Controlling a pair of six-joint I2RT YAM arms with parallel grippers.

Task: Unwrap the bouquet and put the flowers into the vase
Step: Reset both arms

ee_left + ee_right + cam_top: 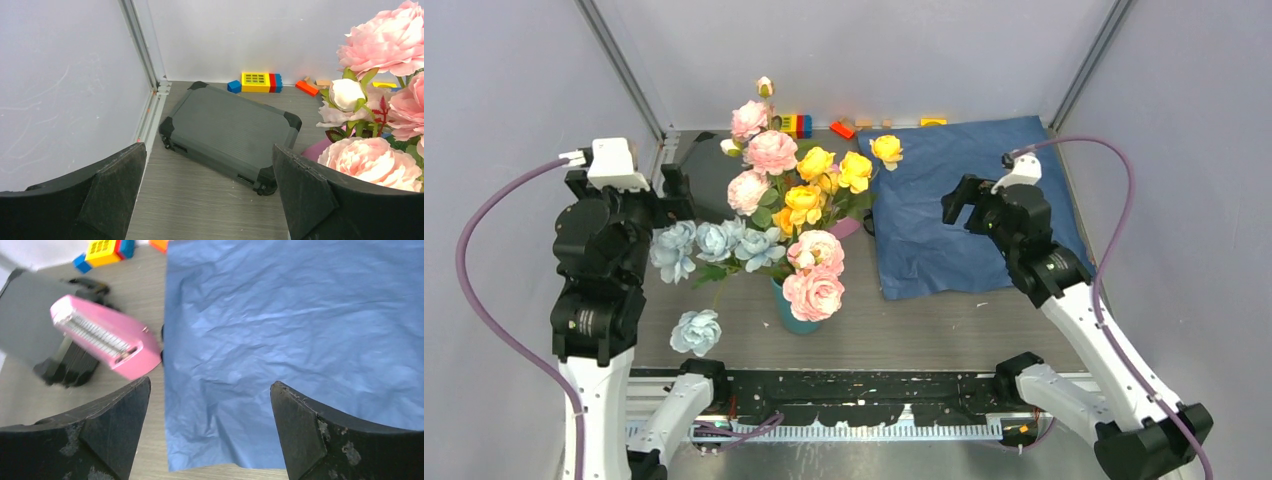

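Pink, blue and yellow artificial flowers (pixel 794 215) stand in a teal cylindrical vase (pixel 790 315); blue paper wrap (pixel 954 220) lies flat nearby. Left hand (pixel 208 150) and right hand (pixel 210 382) gape, empty. Task seems done.
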